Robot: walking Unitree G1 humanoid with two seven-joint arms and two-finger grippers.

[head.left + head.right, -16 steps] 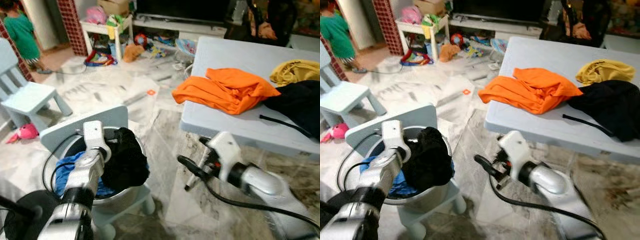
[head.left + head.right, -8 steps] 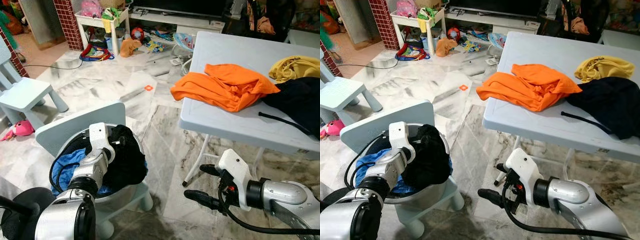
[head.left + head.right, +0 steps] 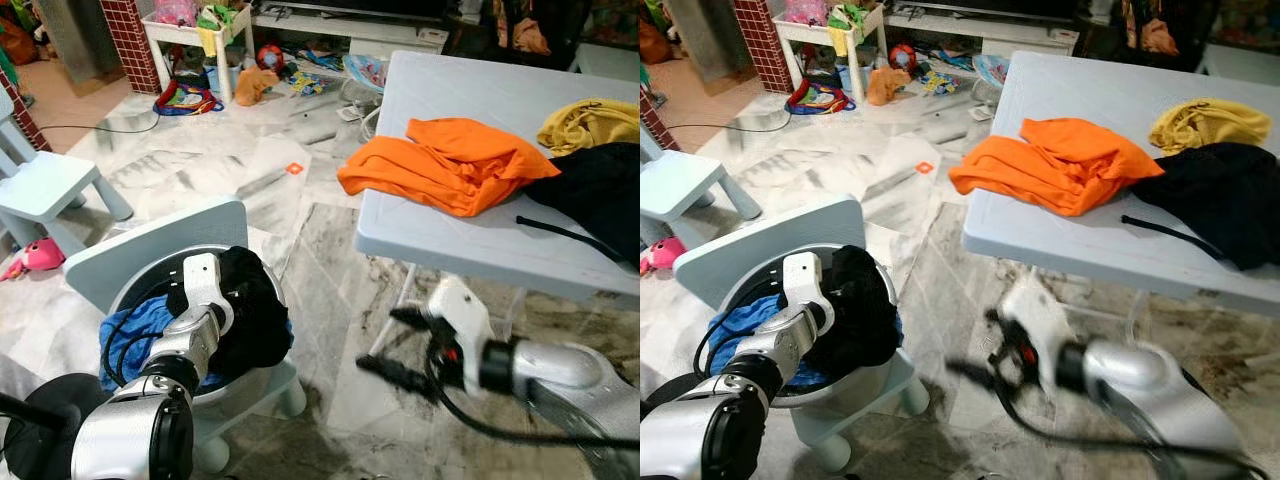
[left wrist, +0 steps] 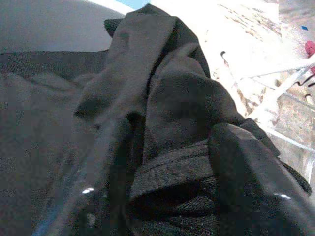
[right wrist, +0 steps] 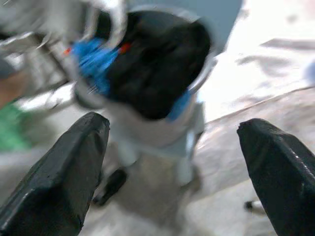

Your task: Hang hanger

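Left gripper (image 4: 162,162) pinched the black garment (image 3: 255,315) in the basin (image 3: 855,385) at lower left; right gripper (image 3: 395,345) hovered spread, lower centre. No hanger was identifiable.

Open marble floor (image 3: 330,270) between the small chair at 9 o'clock and the surface (image 3: 470,240) at 3 o'clock: a free lane toward 12 o'clock. Blocked low at 8 o'clock by the metal basin (image 3: 255,375) on the pale blue chair (image 3: 160,245), heaped with black cloth (image 3: 255,315) and blue cloth (image 3: 135,335). Surface top crowded at 2 o'clock by orange garment (image 3: 445,165), yellow garment (image 3: 590,120) and black garment (image 3: 600,200); near edge bare. Folding legs (image 3: 390,325) under the surface narrowing the passage. Toy clutter (image 3: 250,80) at 11 o'clock.
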